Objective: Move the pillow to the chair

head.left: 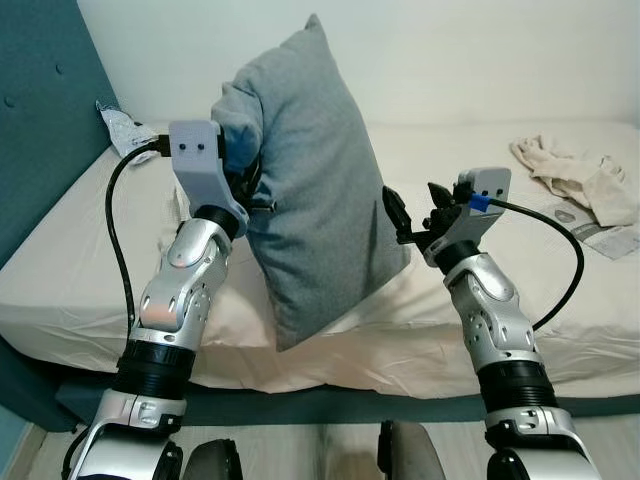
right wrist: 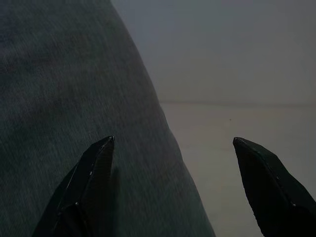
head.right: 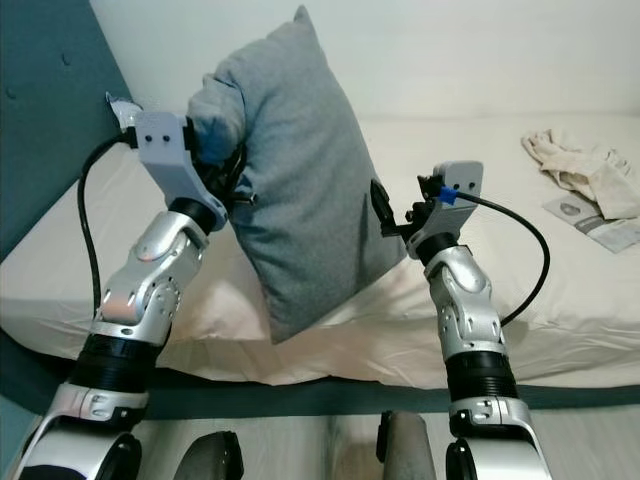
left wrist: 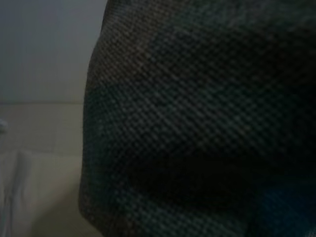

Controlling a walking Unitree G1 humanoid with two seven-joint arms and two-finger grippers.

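A grey pillow (head.left: 315,180) stands on end, lifted so its lower corner hangs near the bed's front edge. My left gripper (head.left: 250,185) is pinched on the pillow's upper left edge, and grey fabric (left wrist: 197,123) presses close against the left wrist camera. My right gripper (head.left: 410,215) is at the pillow's right side, about mid-height, and it is open. In the right wrist view its two black fingertips (right wrist: 101,153) stand wide apart, one against the pillow (right wrist: 59,74) and the other over the bare sheet. No chair is visible.
The bed (head.left: 80,230) with a beige sheet spreads ahead, against a white wall. A teal headboard (head.left: 40,110) rises on the left. A crumpled cloth (head.left: 575,170) and a flat packet (head.left: 610,235) lie at the right, and a small wrapper (head.left: 125,130) sits back left.
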